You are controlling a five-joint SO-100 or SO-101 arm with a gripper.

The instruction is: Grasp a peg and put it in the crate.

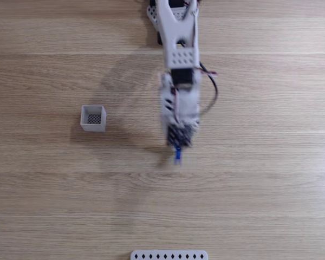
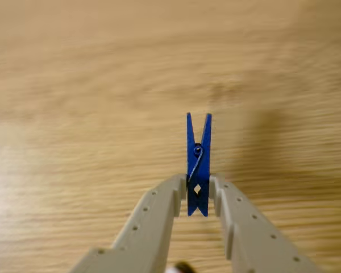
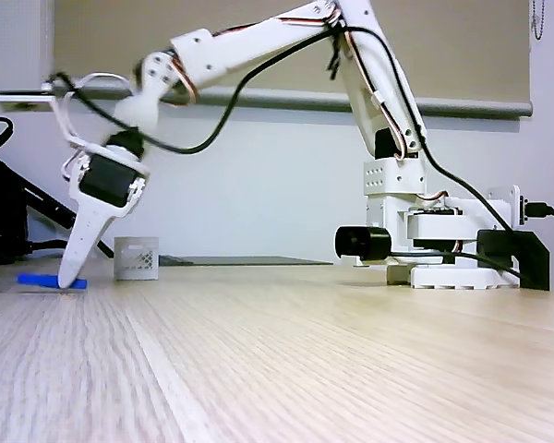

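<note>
Peg (image 2: 198,165), blue and slim, sits between the two tan fingers (image 2: 153,219) in the wrist view, its lower end caught between their tips while its forked end and wire spring stick out ahead of them. The jaws (image 2: 198,190) are pinching the peg from both sides, each tip touching a flank of the plastic. In a fixed view from above, the peg (image 1: 177,155) shows as a short blue stub poking out just below the jaws (image 1: 178,145), which hang at the end of the white arm (image 1: 179,59) reaching down from the top edge over the wooden counter (image 1: 260,189). In a fixed view from the side, the peg (image 3: 51,281) lies flat and low at the counter (image 3: 305,351), under the tip of the jaws (image 3: 71,277), which point steeply down; whether it rests on the wood or is raised a hair cannot be told. The crate (image 1: 93,118), a small white box with a dark grid bottom, stands upright on the counter well to the left of the jaws in the view from above, apart from both peg and arm; in the side view the crate (image 3: 136,258) stands farther back, just to the right of the jaws. A flat white strip (image 1: 169,255) with diamond holes lies at the bottom edge of the view from above.
</note>
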